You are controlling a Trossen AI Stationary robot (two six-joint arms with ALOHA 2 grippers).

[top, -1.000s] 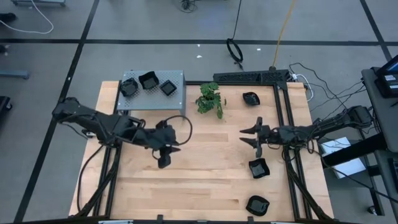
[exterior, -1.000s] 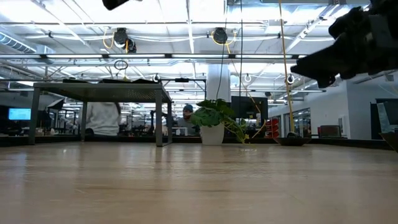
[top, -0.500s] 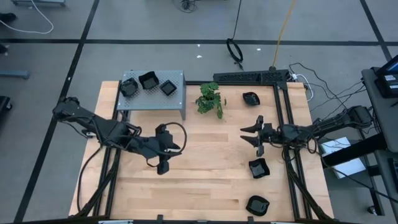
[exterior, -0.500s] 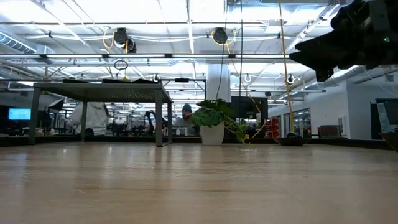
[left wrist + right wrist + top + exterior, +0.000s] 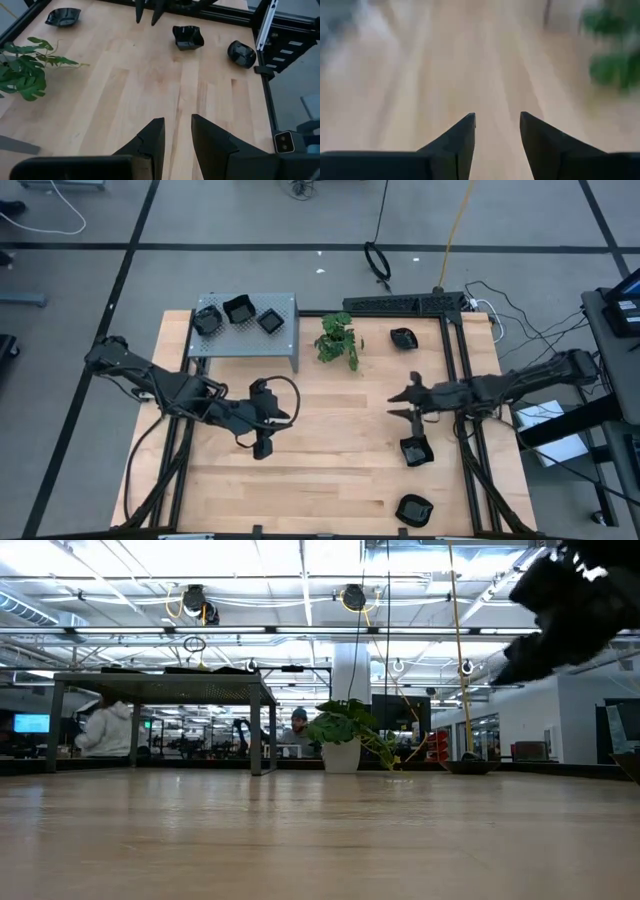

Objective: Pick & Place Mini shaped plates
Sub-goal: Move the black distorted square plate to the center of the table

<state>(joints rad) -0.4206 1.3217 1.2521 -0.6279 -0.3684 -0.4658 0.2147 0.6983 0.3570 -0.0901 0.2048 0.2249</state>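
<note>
Between both end effectors (image 5: 262, 448) (image 5: 404, 404) — bare table (image 5: 330, 450) (plates (image 5: 415, 450) near the right edge).

Light wooden table (image 5: 330, 460) carries grey perforated metal shelf (image 5: 285, 330), small green potted plant (image 5: 338, 340), three glossy black mini plates (image 5: 415, 450).

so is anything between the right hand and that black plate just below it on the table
Nothing visible. The right hand, open and empty, hovers beside the small glossy black wavy-edged plate, with only bare wooden tabletop between them.
</note>
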